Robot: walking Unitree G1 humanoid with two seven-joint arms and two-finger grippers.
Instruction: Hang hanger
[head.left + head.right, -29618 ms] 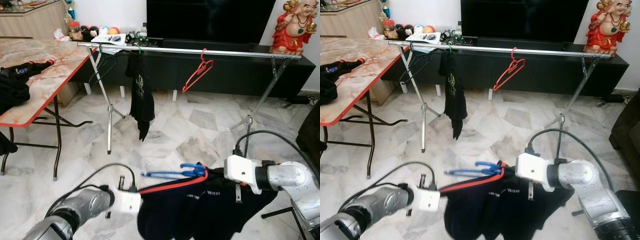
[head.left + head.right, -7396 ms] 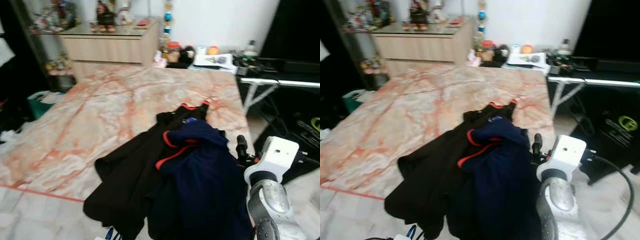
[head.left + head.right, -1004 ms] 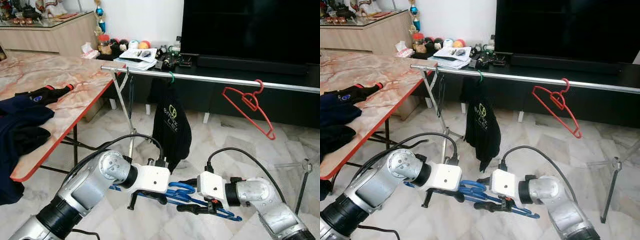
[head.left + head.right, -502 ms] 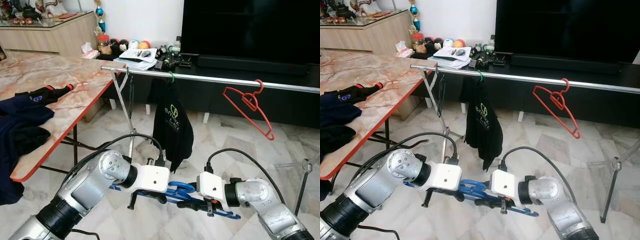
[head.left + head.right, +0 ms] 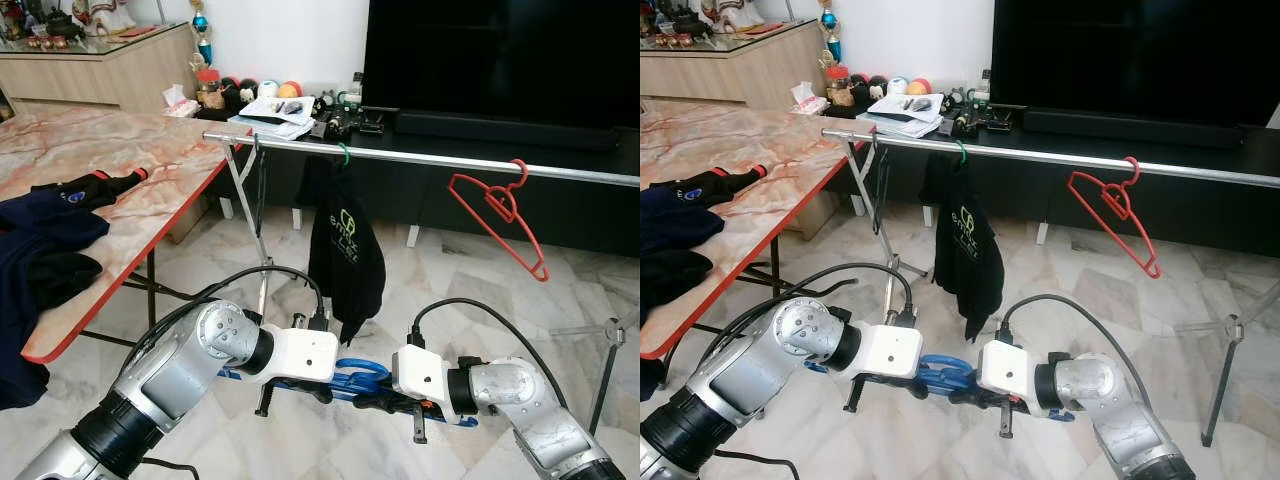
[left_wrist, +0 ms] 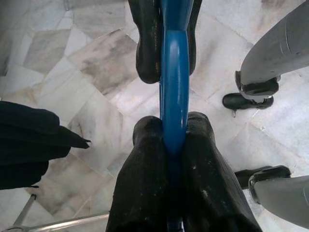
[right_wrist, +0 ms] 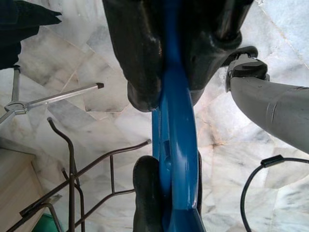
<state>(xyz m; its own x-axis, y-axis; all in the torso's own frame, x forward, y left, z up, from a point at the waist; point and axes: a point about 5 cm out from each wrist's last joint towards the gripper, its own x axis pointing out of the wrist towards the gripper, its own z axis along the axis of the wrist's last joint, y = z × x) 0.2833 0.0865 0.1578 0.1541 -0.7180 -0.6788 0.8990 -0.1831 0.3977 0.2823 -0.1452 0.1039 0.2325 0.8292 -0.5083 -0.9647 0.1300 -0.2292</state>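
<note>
Both pincers pinch the blue hanger low before the robot, the left pincer and right pincer sharing its weight, probably to steady it before lifting toward the rail ahead.

I'm looking into a home living room: a big dark television sits on a low black cabinet over a marble-tiled floor. A metal clothes rail crosses the room, a marble-patterned tabletop carries clothing, and a wooden sideboard holds ornaments.
</note>
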